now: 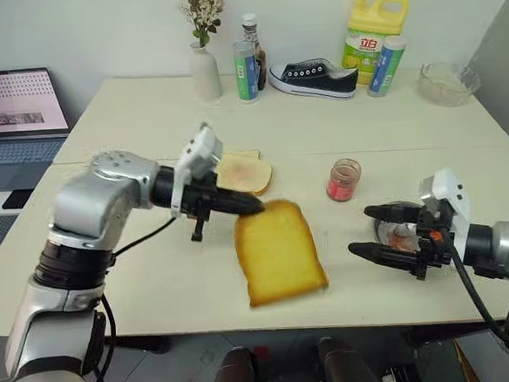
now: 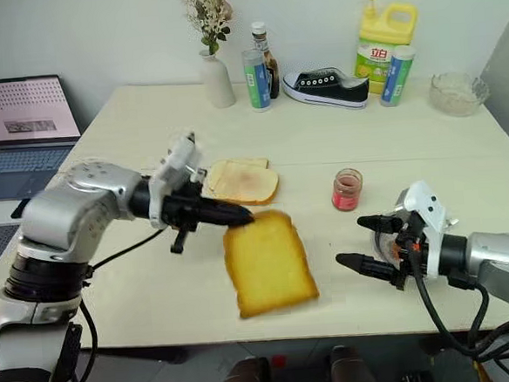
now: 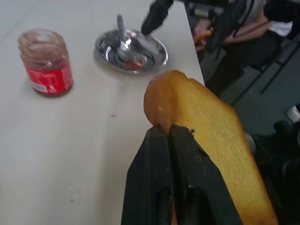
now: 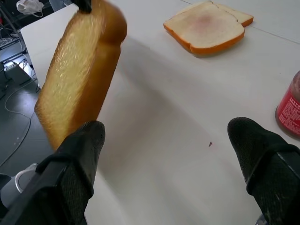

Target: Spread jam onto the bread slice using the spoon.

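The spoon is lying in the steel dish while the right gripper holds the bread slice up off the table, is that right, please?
Not quite: the left gripper, not the right, is shut on the bread slice, as the left eye view shows. The spoon does lie in the steel dish.

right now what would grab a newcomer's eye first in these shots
The thick golden bread slice stands out most: the left hand is shut on its top edge and holds it lifted over the table's near edge. To its right the open right hand hangs by a steel dish with the spoon in it. The red jam jar stands just beyond.
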Controlling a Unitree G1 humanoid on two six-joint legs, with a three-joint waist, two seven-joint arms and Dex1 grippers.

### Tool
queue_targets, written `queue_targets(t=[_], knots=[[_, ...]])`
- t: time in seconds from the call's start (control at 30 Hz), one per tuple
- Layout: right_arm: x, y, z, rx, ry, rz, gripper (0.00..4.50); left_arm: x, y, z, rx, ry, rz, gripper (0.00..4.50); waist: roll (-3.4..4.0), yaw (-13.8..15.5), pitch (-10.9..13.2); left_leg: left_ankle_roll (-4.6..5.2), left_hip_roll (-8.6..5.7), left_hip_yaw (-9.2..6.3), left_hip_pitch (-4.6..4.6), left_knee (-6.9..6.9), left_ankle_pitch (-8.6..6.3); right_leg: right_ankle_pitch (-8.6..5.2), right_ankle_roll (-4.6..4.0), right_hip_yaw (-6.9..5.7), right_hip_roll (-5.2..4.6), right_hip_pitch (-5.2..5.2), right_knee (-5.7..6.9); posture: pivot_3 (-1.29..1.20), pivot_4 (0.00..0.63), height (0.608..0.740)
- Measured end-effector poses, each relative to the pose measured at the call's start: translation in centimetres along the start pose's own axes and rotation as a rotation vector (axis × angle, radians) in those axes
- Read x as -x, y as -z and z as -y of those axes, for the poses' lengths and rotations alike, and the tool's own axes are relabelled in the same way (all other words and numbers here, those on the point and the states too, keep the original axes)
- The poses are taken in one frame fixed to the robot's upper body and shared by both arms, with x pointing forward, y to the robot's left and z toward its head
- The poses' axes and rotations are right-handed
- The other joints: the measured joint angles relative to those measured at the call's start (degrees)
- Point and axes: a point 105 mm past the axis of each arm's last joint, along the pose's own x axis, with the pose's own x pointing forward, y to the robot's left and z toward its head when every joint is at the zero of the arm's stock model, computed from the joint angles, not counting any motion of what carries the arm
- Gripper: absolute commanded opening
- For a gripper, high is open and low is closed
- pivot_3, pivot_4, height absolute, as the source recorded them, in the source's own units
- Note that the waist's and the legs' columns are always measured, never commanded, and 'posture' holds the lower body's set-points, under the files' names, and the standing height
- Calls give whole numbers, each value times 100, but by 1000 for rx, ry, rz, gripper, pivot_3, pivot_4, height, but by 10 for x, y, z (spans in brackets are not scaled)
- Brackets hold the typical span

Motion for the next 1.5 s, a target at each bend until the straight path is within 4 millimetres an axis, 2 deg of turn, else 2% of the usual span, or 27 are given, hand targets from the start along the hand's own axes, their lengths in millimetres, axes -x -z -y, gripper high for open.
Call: queue_targets(t=[0.13,0.27,0.57,0.73,0.83,0.97,1.3,1.33,1.47,1.5], knots=[[0,5,-1,-24,10,-6,4500,-26,16,-14,-59,-31,-23,30,-2,9,0,0,-2,0,-3,5,0,0,0,1,0,2,-1,0,150,740],[2,6,-5,-46,8,-4,4500,-51,42,-22,-97,-44,-86,30,-2,5,1,0,-2,1,-5,5,0,0,0,3,0,0,-1,0,150,740],[4,5,-6,-48,49,0,4500,-66,72,-50,-169,-160,-171,30,-2,9,1,0,-4,-1,-6,8,0,0,2,2,1,1,0,0,150,740],[2,4,-6,-43,64,5,4500,-72,55,-80,-234,-277,-163,30,-4,21,2,1,-8,-3,-17,21,-1,3,6,0,0,0,-1,0,150,740],[1,3,-5,-43,72,12,4500,-76,46,-89,-258,-310,-141,30,-4,18,2,1,-8,-3,-17,21,-1,3,7,0,-1,0,-1,0,150,740],[1,3,-5,-50,79,17,4500,-86,50,-89,-255,-297,-138,30,-4,9,2,1,-7,-4,-17,21,-1,3,7,0,1,0,1,0,150,740],[1,6,-6,-59,110,17,4500,-92,61,-87,-303,-282,-172,30,-4,7,2,1,-7,-4,-16,22,-1,3,7,0,1,0,2,0,150,740],[1,6,-6,-59,112,18,4500,-93,61,-87,-304,-285,-169,463,-4,10,2,1,-8,-4,-17,22,-1,3,7,0,1,0,2,0,150,740],[2,9,-6,-67,128,11,4500,-91,52,-92,-302,-321,-118,1521,-4,13,2,1,-8,-4,-18,24,-1,4,8,0,1,1,2,0,150,740],[3,10,-6,-72,134,8,4500,-89,49,-93,-298,-326,-100,1902,-4,13,2,1,-8,-4,-18,24,-1,4,8,0,1,1,2,0,150,740]])
